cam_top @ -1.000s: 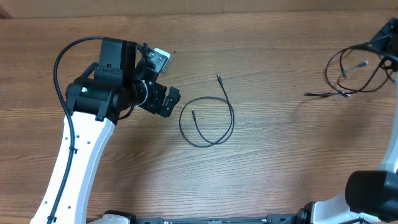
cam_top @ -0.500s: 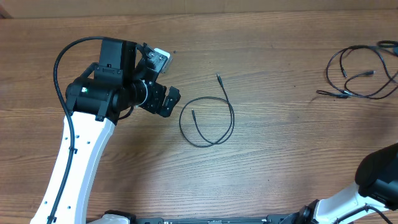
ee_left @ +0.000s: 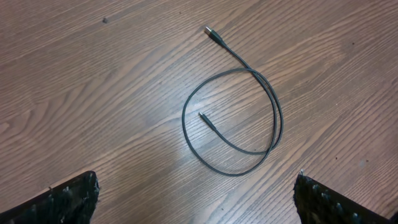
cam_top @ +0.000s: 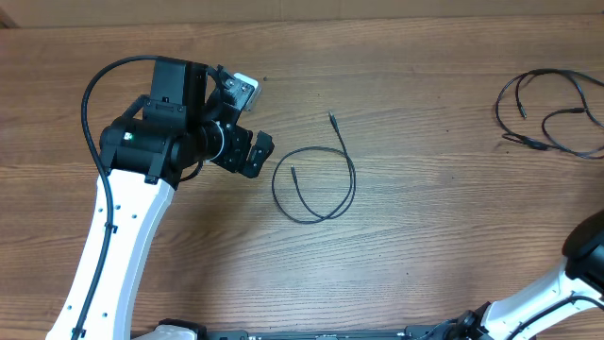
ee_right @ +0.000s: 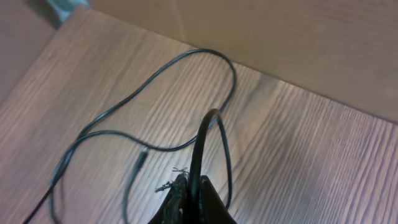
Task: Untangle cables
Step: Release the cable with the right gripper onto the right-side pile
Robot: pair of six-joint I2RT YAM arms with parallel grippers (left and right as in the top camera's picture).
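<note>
One thin black cable [cam_top: 353,178] lies in a loose loop with both plug ends free at mid-table; the left wrist view shows that cable [ee_left: 280,121] ahead of my fingers. My left gripper [cam_top: 259,121] hovers just left of the loop, open and empty, and its dark fingertips [ee_left: 65,199] stand far apart. Other cables [cam_top: 525,142] lie as long loose strands at the table's far right edge. In the right wrist view my right gripper [ee_right: 198,186] is shut on one black strand [ee_right: 203,140], which rises from the jaws and bends down to the wood. That gripper is outside the overhead view.
The table's back edge meets a tan board [ee_right: 292,43] right behind the right-hand strands. Part of the right arm [cam_top: 587,269] shows at the lower right corner. The left arm's white link [cam_top: 118,236] crosses the table's left side.
The right gripper has moved right, out of the overhead view, dragging the right-hand cables toward the edge and spreading them out. The left arm and the looped cable have not moved.
</note>
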